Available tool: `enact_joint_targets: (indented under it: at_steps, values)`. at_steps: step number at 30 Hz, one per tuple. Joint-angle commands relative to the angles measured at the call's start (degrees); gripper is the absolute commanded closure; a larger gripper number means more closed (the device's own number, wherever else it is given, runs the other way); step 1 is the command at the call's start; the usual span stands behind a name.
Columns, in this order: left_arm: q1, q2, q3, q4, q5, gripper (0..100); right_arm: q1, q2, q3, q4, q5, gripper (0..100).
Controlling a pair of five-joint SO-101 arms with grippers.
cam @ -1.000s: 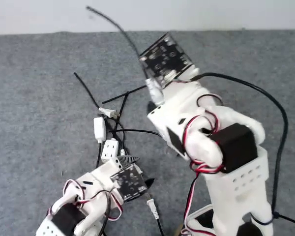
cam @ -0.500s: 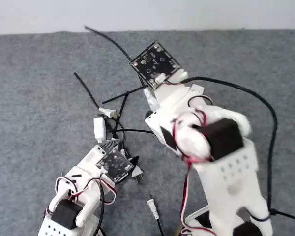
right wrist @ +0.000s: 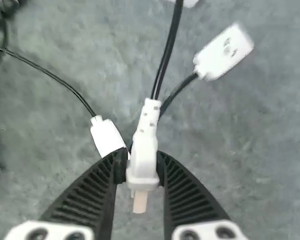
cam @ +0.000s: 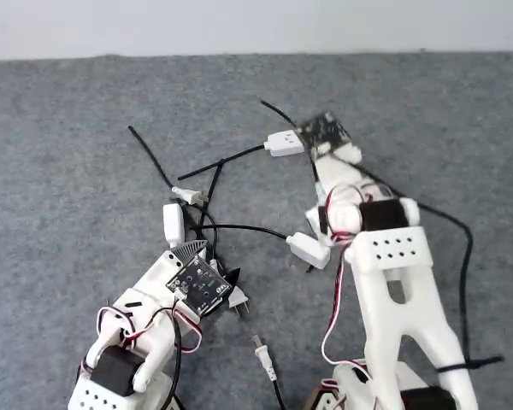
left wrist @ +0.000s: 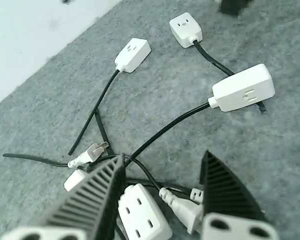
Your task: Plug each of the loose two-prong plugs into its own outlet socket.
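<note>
My right gripper (right wrist: 141, 157) is shut on a white two-prong plug (right wrist: 142, 150), prongs toward the camera and black cable running away over the carpet. A white socket (right wrist: 222, 50) lies beyond it and another white cable end (right wrist: 107, 136) beside one finger. My left gripper (left wrist: 164, 159) is open low over a white outlet socket (left wrist: 142, 212) and a loose plug (left wrist: 182, 210). Three more sockets lie farther off (left wrist: 132, 54) (left wrist: 186, 29) (left wrist: 242, 87). From above, the left gripper (cam: 214, 260) is beside a loose plug (cam: 239, 299); other plugs (cam: 186, 196) (cam: 263, 354) lie apart.
Thin black cables (cam: 154, 158) cross and tangle on the grey carpet (cam: 68, 171) between the arms. A white socket (cam: 282, 143) lies by the right arm's camera board (cam: 325, 132), another (cam: 308, 249) near that arm's base, and a third (cam: 173, 224) by the left arm.
The right arm has swung right and drawn back, uncovering the white socket near its base. The left arm shifted a little left earlier and has since kept still.
</note>
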Motion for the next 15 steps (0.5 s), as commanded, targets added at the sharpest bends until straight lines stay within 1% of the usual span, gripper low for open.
enact_joint_targets:
  at_steps: [1,7,15]
  values:
    - [-0.18,-0.26,-0.04,-2.46,-0.97,76,0.31,-0.13,9.23,-7.60,1.05,99.1]
    - [-0.18,-0.26,0.22,-2.55,-0.97,76,0.31,-0.13,23.12,-17.01,1.14,99.1]
    - [-0.18,-0.26,0.22,-2.55,-0.97,76,0.31,-0.13,30.42,-22.90,1.41,99.1]
